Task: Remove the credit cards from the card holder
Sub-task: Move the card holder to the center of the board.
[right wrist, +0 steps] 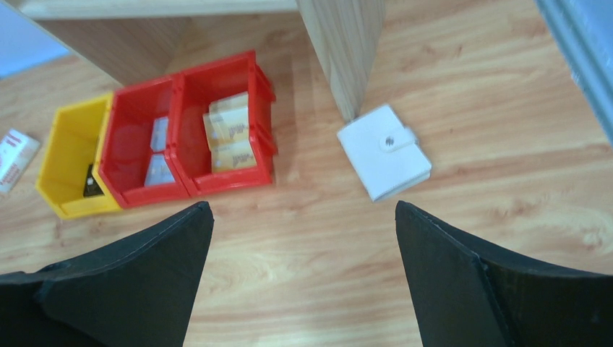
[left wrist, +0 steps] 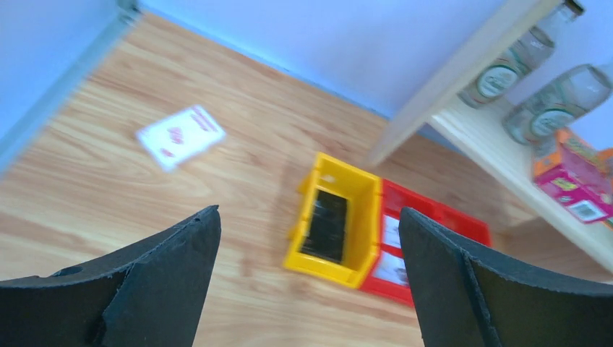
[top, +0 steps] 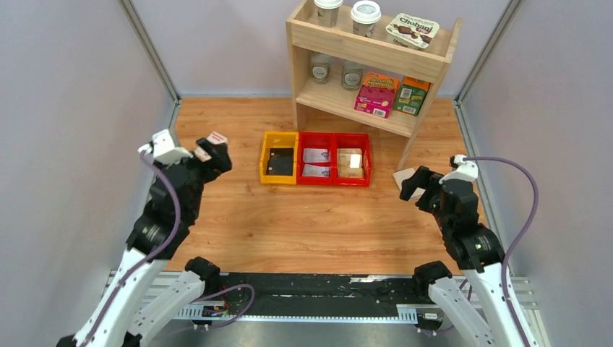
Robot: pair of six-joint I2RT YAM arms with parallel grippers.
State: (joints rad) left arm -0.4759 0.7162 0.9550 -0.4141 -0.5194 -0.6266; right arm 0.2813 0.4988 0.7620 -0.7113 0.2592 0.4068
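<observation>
The card holder (right wrist: 384, 152) is a cream wallet lying shut, snap tab fastened, on the table by the shelf's foot. In the top view (top: 402, 176) my right gripper partly covers it. Two silver-grey cards (top: 314, 163) lie flat in the middle red bin; they also show in the right wrist view (right wrist: 157, 155). Anything inside the wallet is hidden. My right gripper (right wrist: 302, 206) is open and empty, just near of the wallet (top: 417, 185). My left gripper (top: 211, 156) is open and empty at the far left, raised above the table (left wrist: 309, 213).
A yellow bin (top: 278, 136) holds a black block. The right red bin (top: 353, 137) holds tan blocks (top: 350, 163). A white-and-red small box (left wrist: 181, 135) lies by the left gripper. A wooden shelf (top: 340, 97) with cups, bottles and boxes stands at the back.
</observation>
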